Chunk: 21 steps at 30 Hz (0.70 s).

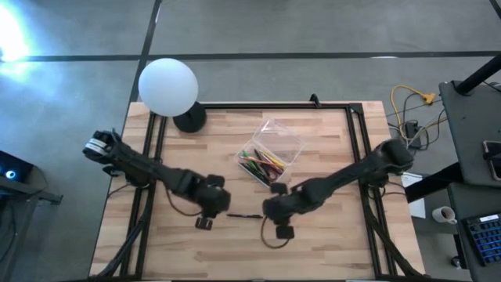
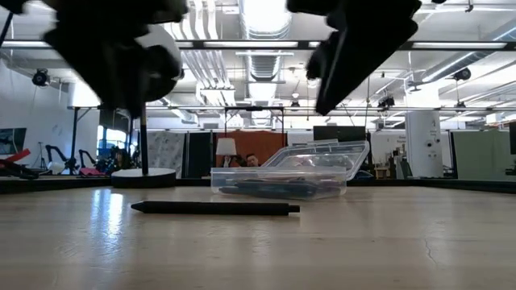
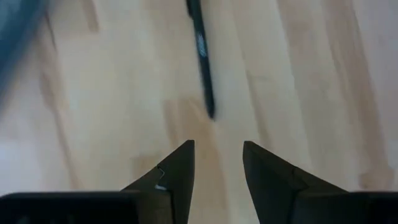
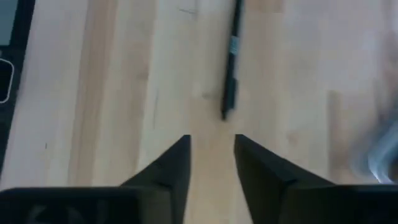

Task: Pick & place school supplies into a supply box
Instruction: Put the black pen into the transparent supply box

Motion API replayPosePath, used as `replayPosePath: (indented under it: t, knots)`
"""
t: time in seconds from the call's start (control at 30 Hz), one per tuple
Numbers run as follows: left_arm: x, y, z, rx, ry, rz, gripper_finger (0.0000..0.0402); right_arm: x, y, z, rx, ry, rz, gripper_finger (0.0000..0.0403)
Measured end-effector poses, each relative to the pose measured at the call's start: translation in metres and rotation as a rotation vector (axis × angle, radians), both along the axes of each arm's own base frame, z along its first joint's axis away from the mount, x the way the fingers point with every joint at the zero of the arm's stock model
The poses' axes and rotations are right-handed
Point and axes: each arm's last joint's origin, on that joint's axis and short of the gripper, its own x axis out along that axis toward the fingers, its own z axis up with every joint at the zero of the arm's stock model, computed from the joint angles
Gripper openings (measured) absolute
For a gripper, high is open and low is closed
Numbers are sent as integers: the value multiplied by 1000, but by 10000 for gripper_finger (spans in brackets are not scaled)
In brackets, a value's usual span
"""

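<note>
Lying between two parted pincers (left (image 3: 217, 165), right (image 4: 212, 158)), one dark pen (image 1: 245, 215), one supply box (image 1: 274, 150).

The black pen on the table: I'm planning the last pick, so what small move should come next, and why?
Probably one gripper alone should ease down onto the black pen while the other waits. It lies flat on the bare wood between the left gripper and the right gripper, each open and empty, aimed at one of its ends. The supply box already holds the coloured supplies, lid open.
</note>
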Motion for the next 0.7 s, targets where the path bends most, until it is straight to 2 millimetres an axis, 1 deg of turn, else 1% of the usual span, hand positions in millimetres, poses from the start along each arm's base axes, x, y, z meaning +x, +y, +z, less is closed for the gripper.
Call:
replayPosePath:
  t: [0.17,0.23,0.33,0.43,0.53,0.63,0.7]
  knots:
    - [-25,-16,-9,-39,25,104,120,34,16,-20,-50,20,81,173]
    - [-35,-21,-9,-57,20,132,120,46,19,-29,-74,26,80,190]
    - [-47,-25,-10,-79,22,187,120,60,21,-42,-124,30,41,204]
    - [-57,-27,-5,-118,15,230,120,71,18,-59,-124,57,13,207]
    - [-64,-27,1,-143,7,243,120,79,14,-77,-117,95,-42,200]
    - [-69,-24,7,-166,-12,258,120,85,8,-86,-86,116,-110,177]
    - [-71,-23,10,-169,-17,260,120,86,4,-91,-78,139,-134,153]
